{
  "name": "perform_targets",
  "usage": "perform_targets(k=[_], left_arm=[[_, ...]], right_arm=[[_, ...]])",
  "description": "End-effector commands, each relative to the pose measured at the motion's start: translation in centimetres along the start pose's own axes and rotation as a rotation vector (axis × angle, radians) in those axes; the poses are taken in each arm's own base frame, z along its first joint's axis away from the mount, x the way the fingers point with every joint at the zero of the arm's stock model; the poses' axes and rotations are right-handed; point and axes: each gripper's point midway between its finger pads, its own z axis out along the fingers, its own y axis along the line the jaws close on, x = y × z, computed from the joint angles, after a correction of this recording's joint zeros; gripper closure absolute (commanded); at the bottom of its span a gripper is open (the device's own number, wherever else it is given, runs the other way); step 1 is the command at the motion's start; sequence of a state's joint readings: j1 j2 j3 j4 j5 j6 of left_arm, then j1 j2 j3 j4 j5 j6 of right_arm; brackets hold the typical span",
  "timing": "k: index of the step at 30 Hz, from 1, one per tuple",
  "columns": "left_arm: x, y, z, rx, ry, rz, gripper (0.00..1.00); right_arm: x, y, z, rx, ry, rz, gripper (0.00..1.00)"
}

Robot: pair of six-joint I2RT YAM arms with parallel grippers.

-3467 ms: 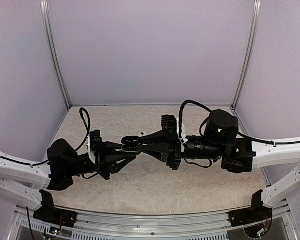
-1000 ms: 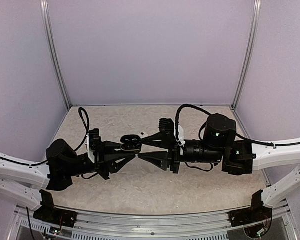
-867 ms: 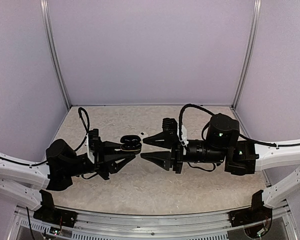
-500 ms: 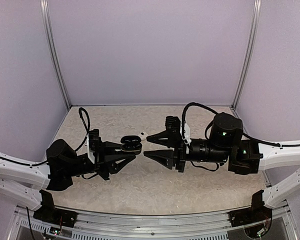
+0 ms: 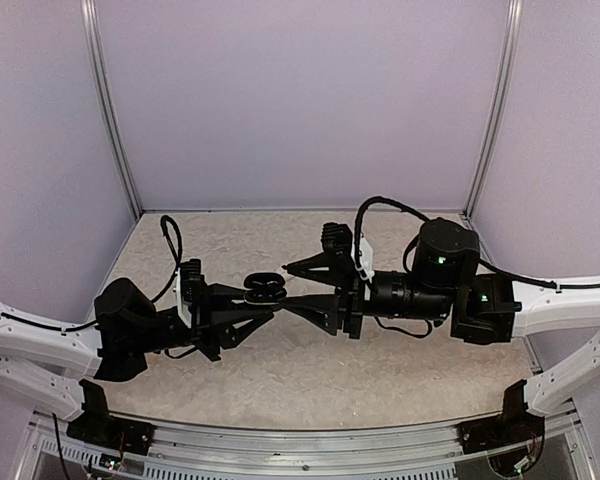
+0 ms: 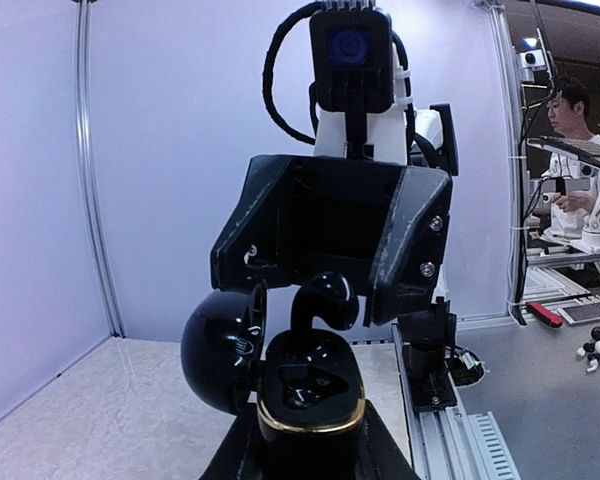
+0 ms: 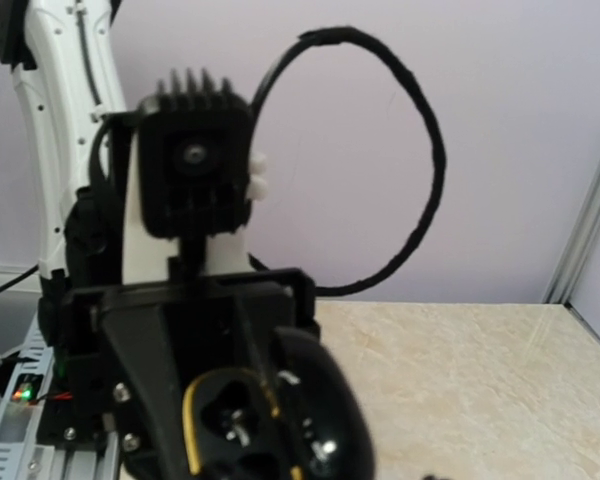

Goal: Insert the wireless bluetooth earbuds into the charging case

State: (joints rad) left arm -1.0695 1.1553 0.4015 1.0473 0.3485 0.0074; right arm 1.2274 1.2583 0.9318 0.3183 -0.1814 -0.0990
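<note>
Glossy black charging case (image 6: 310, 395), lid (image 6: 212, 352) open, sits clamped in the left gripper (image 5: 258, 300), one black earbud (image 6: 323, 298) standing in it. The right gripper (image 5: 286, 285), fingers spread wide, has moved left again, flanking it. The lid's emblem (image 6: 243, 346) is unreadable

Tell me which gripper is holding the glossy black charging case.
The left gripper: its fingers clamp the base of the open glossy black charging case. The right gripper merely faces it, fingers spread apart.
</note>
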Motion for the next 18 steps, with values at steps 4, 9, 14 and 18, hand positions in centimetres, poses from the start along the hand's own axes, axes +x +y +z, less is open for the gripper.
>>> perform_targets(k=[4, 9, 14, 18], left_arm=[[-1.7, -0.3, 0.7, 0.021, -0.053, 0.023, 1.0], [-1.7, -0.3, 0.8, 0.022, -0.053, 0.026, 1.0], [-1.8, -0.3, 0.8, 0.022, -0.052, 0.027, 1.0], [-1.7, -0.3, 0.7, 0.024, -0.051, 0.028, 1.0]], right_arm=[[-0.4, -1.1, 0.7, 0.04, 0.004, 0.021, 0.48], [0.0, -1.3, 1.2, 0.049, 0.021, 0.031, 0.48], [0.6, -1.5, 1.4, 0.062, 0.038, 0.036, 0.49], [1.1, -1.5, 1.7, 0.059, 0.053, 0.041, 0.49]])
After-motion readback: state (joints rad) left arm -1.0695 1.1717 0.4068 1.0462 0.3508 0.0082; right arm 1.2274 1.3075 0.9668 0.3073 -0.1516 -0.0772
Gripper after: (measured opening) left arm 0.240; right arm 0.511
